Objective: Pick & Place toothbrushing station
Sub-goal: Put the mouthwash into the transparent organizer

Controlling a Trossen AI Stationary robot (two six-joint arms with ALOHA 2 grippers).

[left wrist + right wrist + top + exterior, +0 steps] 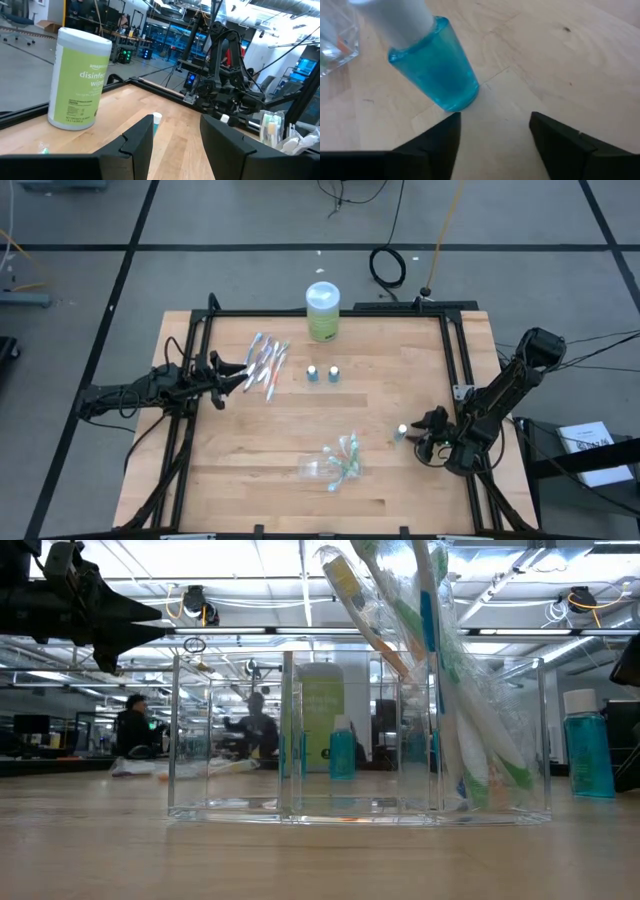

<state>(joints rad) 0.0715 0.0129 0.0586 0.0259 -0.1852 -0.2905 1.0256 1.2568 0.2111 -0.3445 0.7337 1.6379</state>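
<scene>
Right gripper point(492, 132), fingers spread, faces a small blue bottle point(435, 75): light, slick, best gripped mid-body.

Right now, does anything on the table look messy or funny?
Mostly tidy, but the loose toothbrushes lie scattered in a heap by the left gripper instead of standing in the clear holder. One small blue bottle stands alone by the right gripper, apart from the other two bottles. Nothing looks spilled or broken.
</scene>
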